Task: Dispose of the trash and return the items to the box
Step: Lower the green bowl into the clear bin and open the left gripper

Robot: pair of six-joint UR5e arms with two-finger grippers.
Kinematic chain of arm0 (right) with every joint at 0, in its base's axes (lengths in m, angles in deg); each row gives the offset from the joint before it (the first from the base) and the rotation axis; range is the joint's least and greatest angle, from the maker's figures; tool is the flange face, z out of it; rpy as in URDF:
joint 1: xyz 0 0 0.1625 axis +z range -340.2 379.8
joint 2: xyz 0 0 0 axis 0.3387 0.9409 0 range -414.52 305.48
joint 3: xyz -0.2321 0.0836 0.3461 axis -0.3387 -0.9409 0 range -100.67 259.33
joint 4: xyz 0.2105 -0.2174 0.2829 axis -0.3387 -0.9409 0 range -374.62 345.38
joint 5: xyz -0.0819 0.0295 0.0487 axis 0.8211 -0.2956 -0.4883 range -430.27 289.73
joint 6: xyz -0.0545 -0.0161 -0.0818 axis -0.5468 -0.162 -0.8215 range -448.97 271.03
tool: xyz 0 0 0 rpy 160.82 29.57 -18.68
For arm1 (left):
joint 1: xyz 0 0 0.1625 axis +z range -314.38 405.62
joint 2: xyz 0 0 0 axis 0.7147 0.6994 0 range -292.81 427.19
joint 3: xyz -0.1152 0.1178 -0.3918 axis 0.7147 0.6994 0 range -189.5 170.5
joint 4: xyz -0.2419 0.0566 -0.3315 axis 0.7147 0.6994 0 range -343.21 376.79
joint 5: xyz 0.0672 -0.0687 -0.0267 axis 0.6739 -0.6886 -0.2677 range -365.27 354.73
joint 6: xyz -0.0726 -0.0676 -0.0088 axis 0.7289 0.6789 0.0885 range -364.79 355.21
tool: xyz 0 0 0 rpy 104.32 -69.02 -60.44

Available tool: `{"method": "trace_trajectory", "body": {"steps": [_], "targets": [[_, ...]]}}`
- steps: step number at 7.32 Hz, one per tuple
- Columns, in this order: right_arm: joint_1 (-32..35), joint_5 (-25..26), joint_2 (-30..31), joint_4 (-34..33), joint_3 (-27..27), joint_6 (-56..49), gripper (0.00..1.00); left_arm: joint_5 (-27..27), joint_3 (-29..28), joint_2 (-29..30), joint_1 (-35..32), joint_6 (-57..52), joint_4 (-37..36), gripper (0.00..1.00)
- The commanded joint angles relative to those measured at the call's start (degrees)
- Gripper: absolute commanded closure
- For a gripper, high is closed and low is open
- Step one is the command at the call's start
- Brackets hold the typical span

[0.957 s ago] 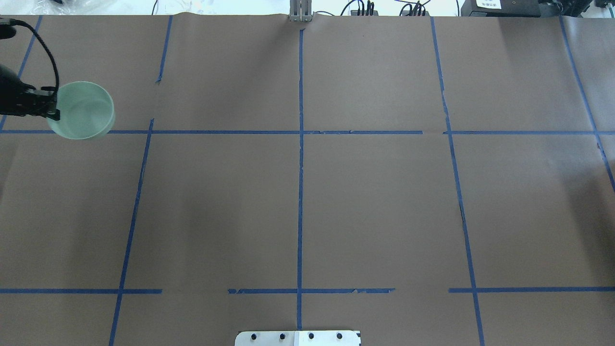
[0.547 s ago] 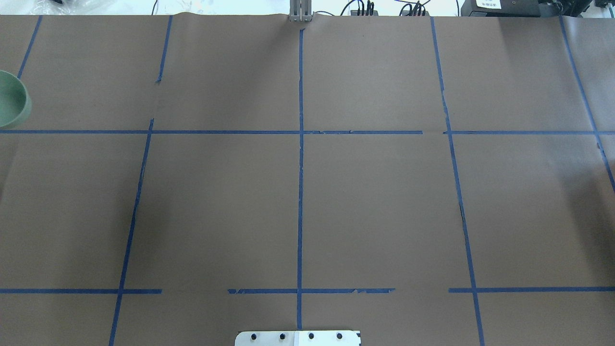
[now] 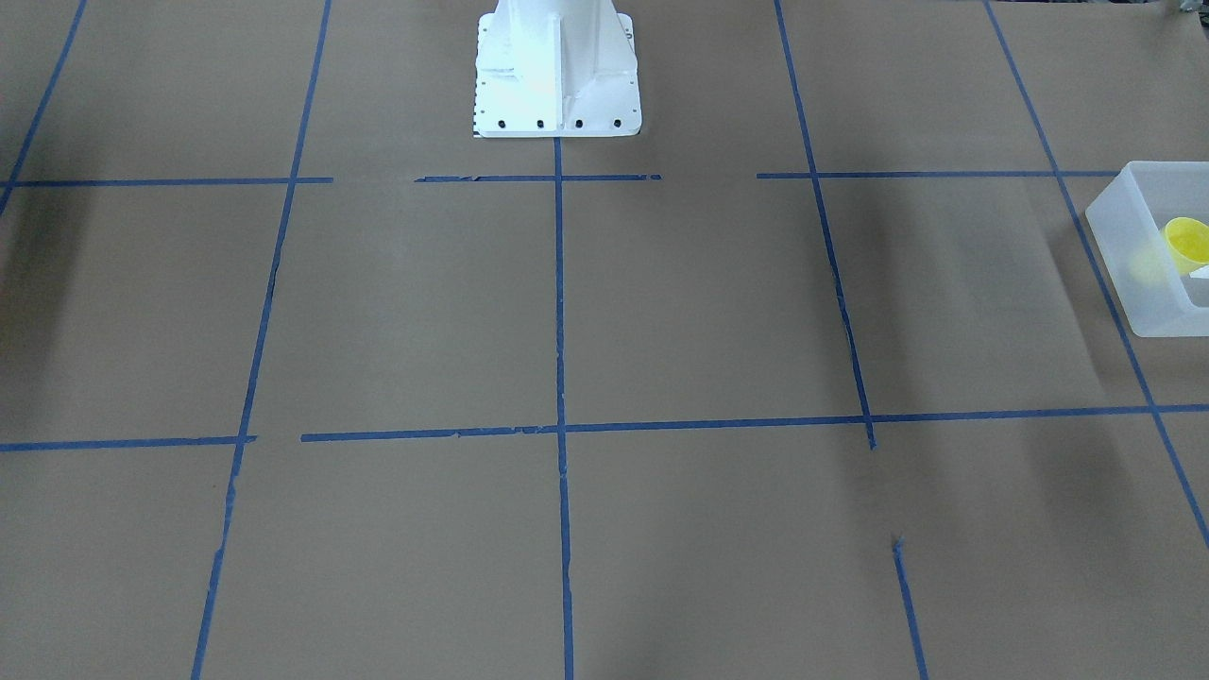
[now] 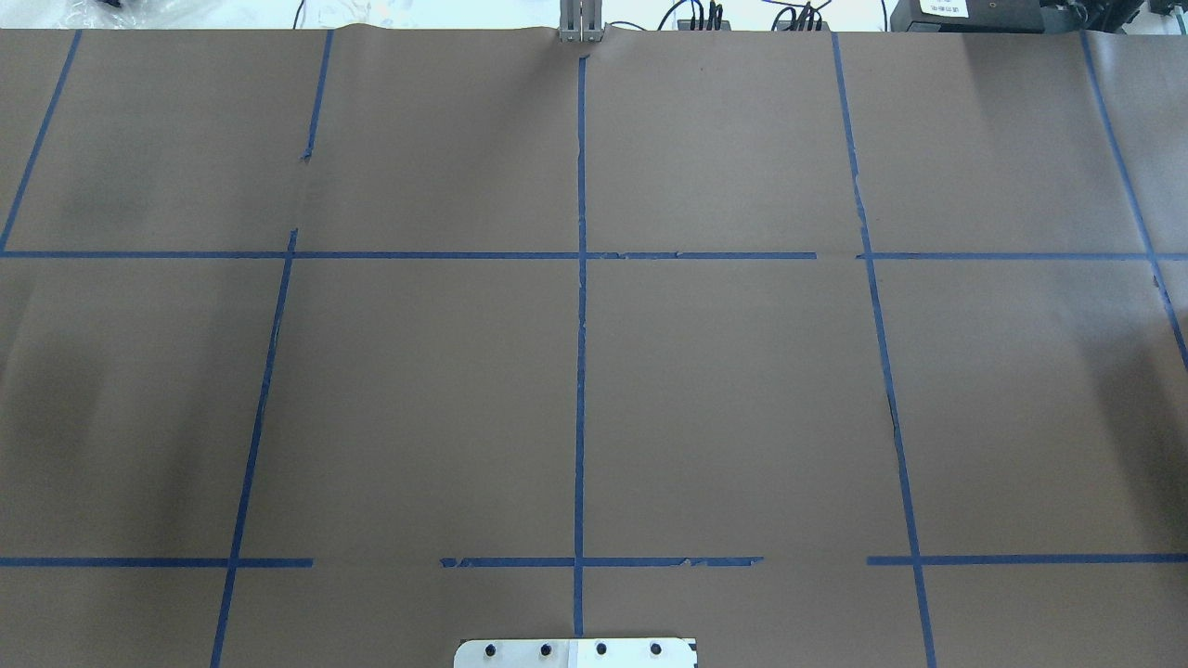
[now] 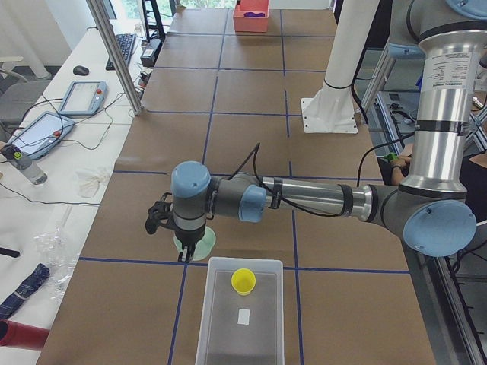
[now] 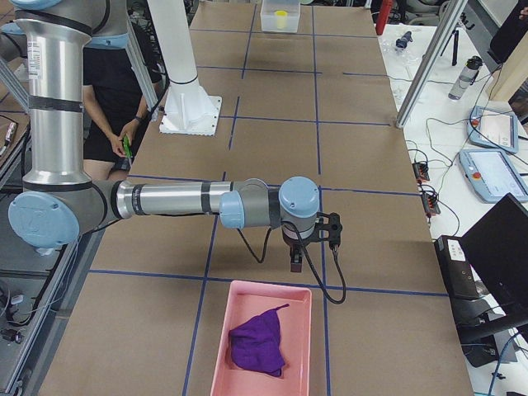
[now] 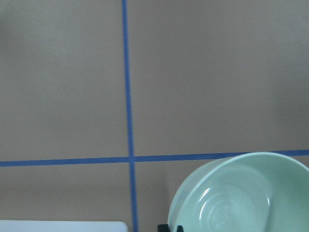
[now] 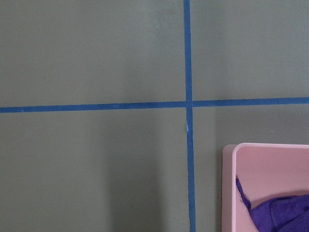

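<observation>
The frosted white box (image 3: 1124, 274) stands at the table's end on my left; it also shows in the exterior left view (image 5: 217, 334). The yellow cup (image 3: 1187, 241) lies inside it (image 5: 243, 280), beside a small white item (image 5: 243, 316). My left gripper (image 5: 186, 255) is shut on the rim of a pale green bowl (image 5: 202, 245) and holds it just short of the box's end. In the left wrist view the bowl (image 7: 241, 193) fills the lower right. My right gripper (image 6: 295, 262) hangs near a pink bin (image 6: 216, 330). I cannot tell whether it is open or shut.
The pink bin holds a purple cloth (image 6: 257, 342) and shows in the right wrist view (image 8: 231, 183). The white robot base (image 3: 557, 76) stands at the table's middle edge. A person (image 6: 115, 107) sits behind the robot. Tablets and cables lie on the side desk.
In the overhead view the left gripper and the green bowl have moved left, out of the frame. Nothing else has moved.
</observation>
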Motion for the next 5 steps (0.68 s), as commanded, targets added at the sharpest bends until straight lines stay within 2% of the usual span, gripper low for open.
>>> {"method": "trace_trajectory", "body": {"steps": [1,3,4,5], "targets": [[-0.2,0.2,0.3,0.0,0.2,0.0,0.00,0.2,-7.4,-1.2,-3.1,-12.5,0.4,1.00],[0.0,0.2,0.3,0.0,0.2,0.0,0.00,0.5,-9.9,-7.4,-3.4,-14.7,11.5,1.00],[0.0,0.2,0.3,0.0,0.2,0.0,0.00,0.8,-12.2,-8.6,-3.4,-14.6,15.7,1.00],[0.0,0.2,0.3,0.0,0.2,0.0,0.00,5.2,-15.7,-8.7,-3.4,-14.6,21.6,1.00]]}}
